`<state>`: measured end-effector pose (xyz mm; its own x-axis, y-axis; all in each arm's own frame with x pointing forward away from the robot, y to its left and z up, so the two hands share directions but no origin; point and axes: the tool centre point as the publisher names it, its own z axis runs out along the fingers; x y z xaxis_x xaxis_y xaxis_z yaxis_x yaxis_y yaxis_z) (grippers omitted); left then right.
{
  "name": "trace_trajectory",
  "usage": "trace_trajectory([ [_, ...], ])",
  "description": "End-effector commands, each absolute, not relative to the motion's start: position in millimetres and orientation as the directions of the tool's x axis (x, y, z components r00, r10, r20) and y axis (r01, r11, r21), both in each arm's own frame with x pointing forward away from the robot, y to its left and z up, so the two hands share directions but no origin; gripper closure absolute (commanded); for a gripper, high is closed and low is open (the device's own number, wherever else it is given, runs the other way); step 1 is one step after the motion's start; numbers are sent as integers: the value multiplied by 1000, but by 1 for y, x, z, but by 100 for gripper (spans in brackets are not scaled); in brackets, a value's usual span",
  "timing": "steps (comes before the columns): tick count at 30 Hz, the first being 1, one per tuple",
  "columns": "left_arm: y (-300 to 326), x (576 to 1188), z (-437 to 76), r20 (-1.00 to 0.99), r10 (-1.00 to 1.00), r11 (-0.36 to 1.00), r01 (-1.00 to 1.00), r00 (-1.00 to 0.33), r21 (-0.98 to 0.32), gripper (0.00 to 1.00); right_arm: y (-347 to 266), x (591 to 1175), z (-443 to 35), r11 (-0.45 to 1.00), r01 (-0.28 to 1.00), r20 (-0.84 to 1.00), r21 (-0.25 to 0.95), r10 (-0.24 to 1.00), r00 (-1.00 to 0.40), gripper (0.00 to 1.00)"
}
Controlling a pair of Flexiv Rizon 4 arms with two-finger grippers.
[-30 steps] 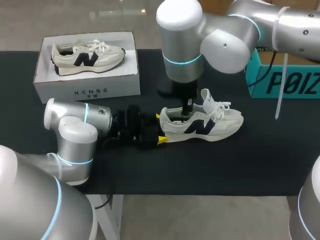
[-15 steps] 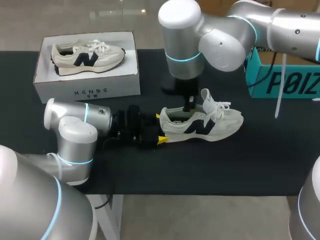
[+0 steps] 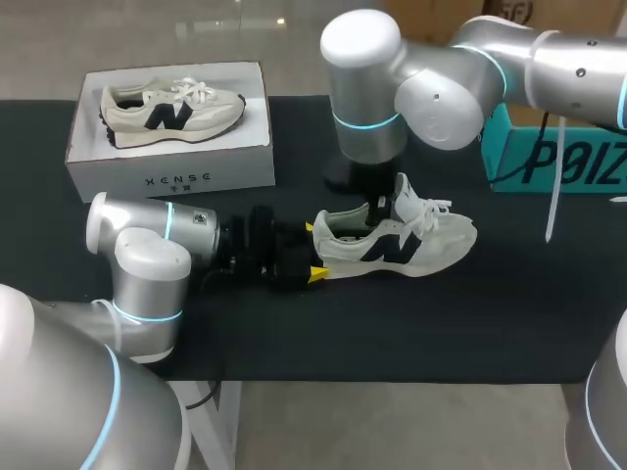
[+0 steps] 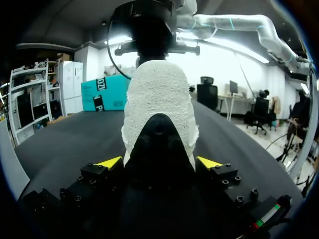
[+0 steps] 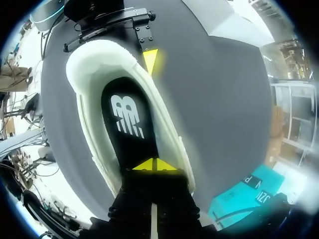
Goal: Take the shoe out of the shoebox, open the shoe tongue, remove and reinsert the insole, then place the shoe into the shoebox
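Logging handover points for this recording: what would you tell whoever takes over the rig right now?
Grippers: the left gripper is shut on the heel of the shoe. The right gripper is shut, its tips inside the shoe's opening at the insole; I cannot tell whether it pinches it.
Things: the shoe lies on the table, outside the shoebox, which holds a second shoe.
Done: shoe out, tongue raised.
Left to do: pull the insole, reinsert it, box the shoe.
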<state>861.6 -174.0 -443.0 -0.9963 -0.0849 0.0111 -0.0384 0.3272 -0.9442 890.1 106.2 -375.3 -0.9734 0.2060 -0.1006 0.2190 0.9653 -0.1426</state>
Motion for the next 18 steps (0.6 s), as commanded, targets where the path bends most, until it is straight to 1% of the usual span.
trace_trajectory([
  [1, -176, 862, -447, 12, -81, 332, -39, -997, -943, 100, 111, 891, -383, 966, 207, -87, -154, 195, -977, 100],
  [7, -176, 862, -447, 12, -81, 332, -39, -997, -943, 100, 113, 885, -392, 967, 199, -60, -158, 192, -980, 100],
  [15, -176, 862, -447, 12, -81, 332, -39, -997, -943, 100, 109, 882, -391, 965, 211, -65, -156, 203, -977, 100],
  [17, -176, 862, -447, 12, -81, 332, -39, -997, -943, 100, 109, 882, -390, 965, 212, -67, -156, 204, -977, 82],
  [18, -176, 862, -447, 12, -81, 332, -39, -997, -943, 100, 109, 882, -390, 964, 213, -68, -156, 205, -976, 77],
])
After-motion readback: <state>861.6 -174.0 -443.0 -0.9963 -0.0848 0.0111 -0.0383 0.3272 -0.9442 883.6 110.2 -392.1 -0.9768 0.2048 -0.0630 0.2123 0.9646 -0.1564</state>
